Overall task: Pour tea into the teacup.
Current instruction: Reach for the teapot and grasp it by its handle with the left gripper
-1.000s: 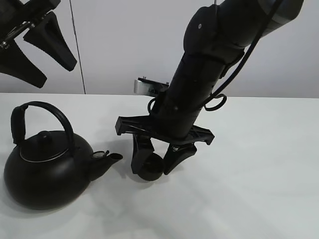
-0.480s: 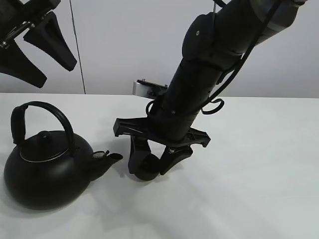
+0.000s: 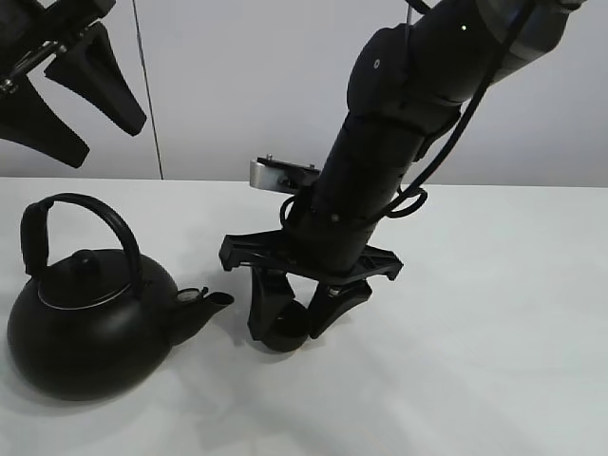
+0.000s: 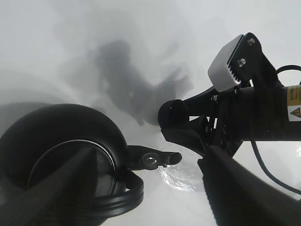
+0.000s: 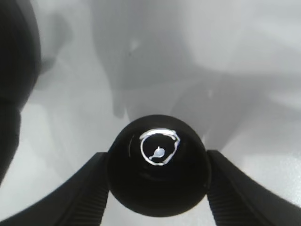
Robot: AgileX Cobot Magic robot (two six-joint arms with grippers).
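Observation:
The small black teacup (image 3: 284, 329) sits between the fingers of my right gripper (image 3: 290, 332), just right of the kettle's spout (image 3: 211, 301), at or just above the white table. In the right wrist view both fingers press the teacup (image 5: 157, 181); a bright glint shows inside it. The big black kettle (image 3: 90, 328) stands on the table at the left, arched handle up. My left gripper (image 3: 112, 142) hangs open and empty high above the kettle. The left wrist view looks down on the kettle (image 4: 61, 155) and its spout (image 4: 153, 159) between the open fingers.
The white table (image 3: 494, 313) stretches to the right and front of the cup. A grey wall stands behind it. The right arm (image 3: 380, 161) leans in from the upper right. The kettle's body fills the edge of the right wrist view (image 5: 14, 70).
My right gripper has shifted slightly left and down with the teacup in it. The kettle and the left gripper have not moved.

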